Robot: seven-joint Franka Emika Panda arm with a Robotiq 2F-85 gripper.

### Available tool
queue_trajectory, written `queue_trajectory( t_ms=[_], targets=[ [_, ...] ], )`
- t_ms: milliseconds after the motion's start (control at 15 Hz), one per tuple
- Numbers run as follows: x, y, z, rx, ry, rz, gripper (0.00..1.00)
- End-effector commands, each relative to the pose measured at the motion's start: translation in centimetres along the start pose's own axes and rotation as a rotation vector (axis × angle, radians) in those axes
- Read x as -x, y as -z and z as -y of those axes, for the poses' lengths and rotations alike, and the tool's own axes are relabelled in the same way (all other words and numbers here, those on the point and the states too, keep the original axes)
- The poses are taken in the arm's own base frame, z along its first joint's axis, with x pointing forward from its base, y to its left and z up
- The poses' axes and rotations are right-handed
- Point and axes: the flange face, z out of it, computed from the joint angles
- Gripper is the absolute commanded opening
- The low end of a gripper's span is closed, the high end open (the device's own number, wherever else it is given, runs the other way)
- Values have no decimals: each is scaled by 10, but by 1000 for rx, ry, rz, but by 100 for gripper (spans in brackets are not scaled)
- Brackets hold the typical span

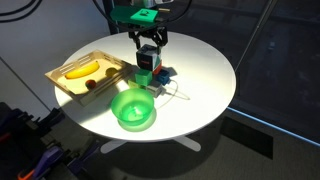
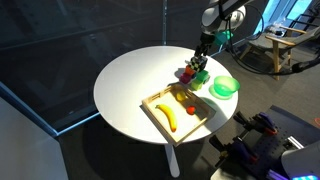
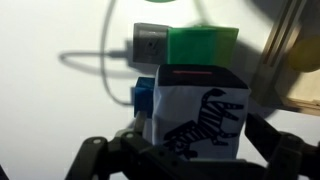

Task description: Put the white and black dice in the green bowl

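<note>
My gripper (image 3: 200, 135) is open over the white and black dice (image 3: 200, 105), one finger to each side. The fingers cut off the dice's lower part. The face toward me bears a black striped figure, a zebra. Just beyond the dice sit a green block (image 3: 203, 45) and a grey block (image 3: 150, 45). In both exterior views the dice shows below the hand. The green bowl (image 1: 133, 110) lies near the hand, apart from it.
</note>
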Motion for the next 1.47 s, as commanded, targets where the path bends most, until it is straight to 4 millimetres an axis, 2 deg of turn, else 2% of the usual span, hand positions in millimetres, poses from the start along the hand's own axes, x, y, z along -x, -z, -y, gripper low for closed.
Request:
queue_trajectory(
  t_ms=[0, 67, 200, 467, 733, 800, 933, 1400],
  targets=[
    [-4, -4, -3, -12, 16, -13, 96],
    [-4, -5, -3, -12, 15, -11, 74],
    [-4, -7, -3, -10, 13, -8, 70],
    [-5, -3, -1, -11, 7, 3, 38],
    [-2, 4, 1, -15, 5, 26, 13],
    [0, 6, 1, -12, 1, 33, 13],
    [4, 12, 2, -10, -7, 48, 5],
    [20, 28, 2, -15, -32, 97, 6]
  ],
)
